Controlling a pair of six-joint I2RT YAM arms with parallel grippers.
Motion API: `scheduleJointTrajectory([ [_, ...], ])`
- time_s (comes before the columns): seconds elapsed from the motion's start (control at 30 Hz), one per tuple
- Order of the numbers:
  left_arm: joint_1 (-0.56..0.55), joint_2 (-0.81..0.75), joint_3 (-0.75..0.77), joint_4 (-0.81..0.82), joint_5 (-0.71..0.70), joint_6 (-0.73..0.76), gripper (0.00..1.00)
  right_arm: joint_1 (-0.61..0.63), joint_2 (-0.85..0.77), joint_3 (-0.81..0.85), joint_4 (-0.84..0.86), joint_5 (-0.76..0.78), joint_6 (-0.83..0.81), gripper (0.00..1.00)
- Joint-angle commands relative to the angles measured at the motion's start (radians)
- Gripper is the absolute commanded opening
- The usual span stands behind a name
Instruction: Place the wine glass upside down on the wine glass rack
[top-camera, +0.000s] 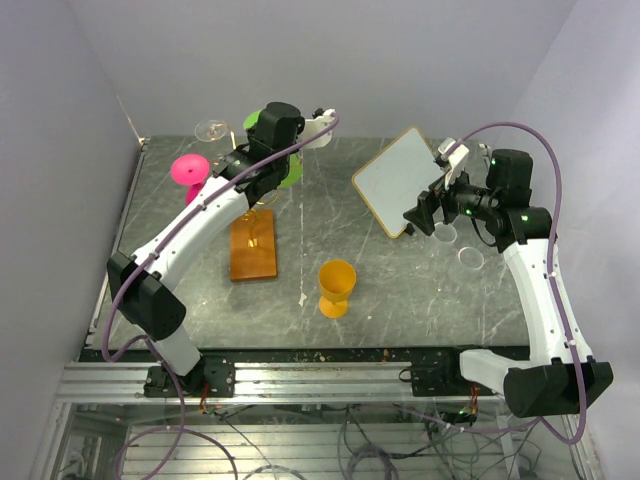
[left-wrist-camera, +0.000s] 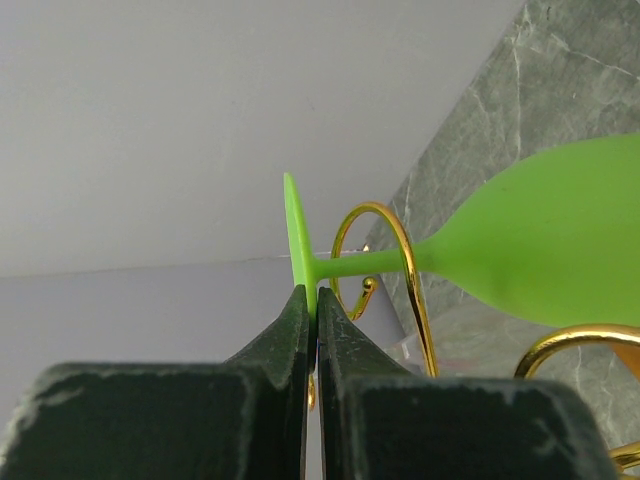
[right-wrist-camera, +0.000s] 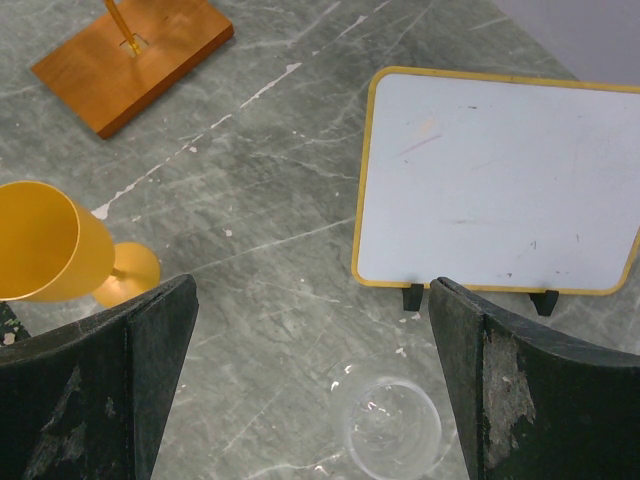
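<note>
Back-left corner crowded; the middle of the desk (top-camera: 400, 290) lies open.

The left claw (left-wrist-camera: 317, 300), pinched on the foot of the green wine glass (left-wrist-camera: 560, 240), has little room. The stem crosses one gold hook of the wine glass rack (left-wrist-camera: 385, 250), and a second loop curves just beside the bowl. A pink glass (top-camera: 190, 170) and a clear wine glass (top-camera: 211, 129) stand near on its left. Bare desk runs between the rack's wooden base (top-camera: 253, 250) and the whiteboard (top-camera: 398, 180), with only the yellow goblet (top-camera: 336, 288) toward the front. Below the wide-spread right claw (right-wrist-camera: 312, 290) stands a clear cup (right-wrist-camera: 391, 428), the whiteboard just beyond it.

Left end effector (left-wrist-camera: 317, 305) clamped, right end effector (right-wrist-camera: 311, 330) spread wide.
</note>
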Motion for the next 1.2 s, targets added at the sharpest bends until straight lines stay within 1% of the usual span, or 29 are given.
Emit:
scheduleJointTrajectory([
  [0.0, 0.005, -0.014, -0.009, 0.02, -0.034, -0.004, 0.1, -0.009, 0.005, 0.02, 0.018, -0.009, 0.004, 1.0],
  [0.67, 0.014, -0.047, -0.046, 0.024, -0.053, 0.012, 0.1, -0.008, 0.004, 0.019, 0.018, -0.011, 0.004, 1.0],
  [1.17, 0.013, -0.056, -0.066, 0.014, -0.055, 0.013, 0.19, -0.009, 0.004, 0.021, 0.016, -0.012, 0.005, 1.0],
])
